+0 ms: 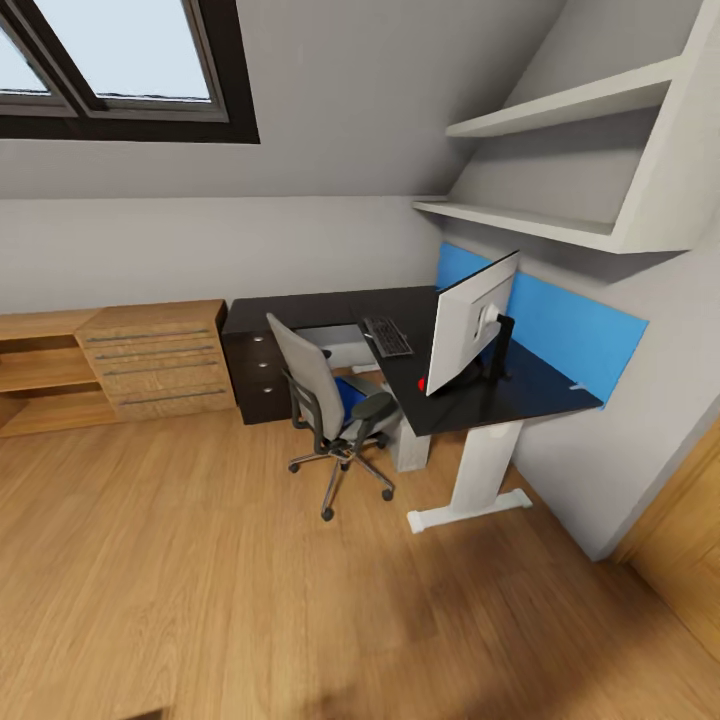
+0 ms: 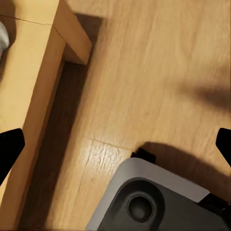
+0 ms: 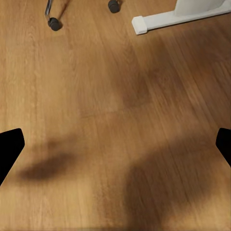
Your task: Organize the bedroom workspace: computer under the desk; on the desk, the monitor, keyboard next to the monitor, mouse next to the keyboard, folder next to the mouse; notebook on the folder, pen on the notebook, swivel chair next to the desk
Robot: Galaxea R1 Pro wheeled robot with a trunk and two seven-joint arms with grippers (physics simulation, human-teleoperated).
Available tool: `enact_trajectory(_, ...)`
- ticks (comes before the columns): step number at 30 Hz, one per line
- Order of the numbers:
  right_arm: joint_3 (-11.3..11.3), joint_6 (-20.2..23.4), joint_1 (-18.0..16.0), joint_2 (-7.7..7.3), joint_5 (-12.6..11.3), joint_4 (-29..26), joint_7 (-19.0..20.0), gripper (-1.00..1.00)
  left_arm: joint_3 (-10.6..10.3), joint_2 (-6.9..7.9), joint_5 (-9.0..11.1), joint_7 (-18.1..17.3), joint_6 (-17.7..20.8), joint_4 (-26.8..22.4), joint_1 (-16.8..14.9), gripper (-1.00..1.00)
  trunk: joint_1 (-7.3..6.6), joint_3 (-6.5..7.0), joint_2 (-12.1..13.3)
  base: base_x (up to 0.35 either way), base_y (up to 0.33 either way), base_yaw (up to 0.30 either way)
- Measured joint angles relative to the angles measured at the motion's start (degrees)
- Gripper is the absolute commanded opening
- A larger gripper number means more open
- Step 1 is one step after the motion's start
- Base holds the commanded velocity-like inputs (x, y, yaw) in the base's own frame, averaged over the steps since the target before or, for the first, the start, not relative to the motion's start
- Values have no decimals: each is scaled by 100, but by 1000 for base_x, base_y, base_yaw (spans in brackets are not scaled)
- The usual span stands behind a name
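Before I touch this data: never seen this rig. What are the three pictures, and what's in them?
It is a simulated wheeled robot with two arms. The big picture comes from its head camera, looking into an attic bedroom. The other two come from cameras near each hand, both pointing at the wooden floor.

In the head view, a black-topped L-shaped desk carries a wide monitor with a pale back and a slim black keyboard. A grey swivel chair stands in front, with a bright blue folder on its seat.

The dark tips at the picture edges are the left hand and right hand. Both are spread wide and hold nothing. The right wrist view also catches chair castors and the desk's white foot.
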Motion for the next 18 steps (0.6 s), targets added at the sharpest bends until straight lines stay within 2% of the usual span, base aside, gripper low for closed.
enact_trajectory(1, 0, 0, 0, 0, 0, 0, 0, 100, 3, 1, 57, -7, 3, -2, 0, 100, 0, 0, 0, 0, 0, 0)
enact_trajectory(2, 4, 5, 0, 0, 0, -5, 0, 100, 19, -11, 321, -38, 12, -7, 0, 100, 21, -17, -39, 0, 0, 0)
enact_trajectory(3, 3, 6, 0, 0, 0, -4, 0, 100, 16, -12, 343, -40, 12, -7, 0, 100, 43, -35, -79, 0, 0, 0)
enact_trajectory(18, -1, 0, 0, 0, -1, -3, 1, 100, 10, -11, 392, -45, 14, -9, 0, 100, 373, -305, -681, 0, 0, 18)
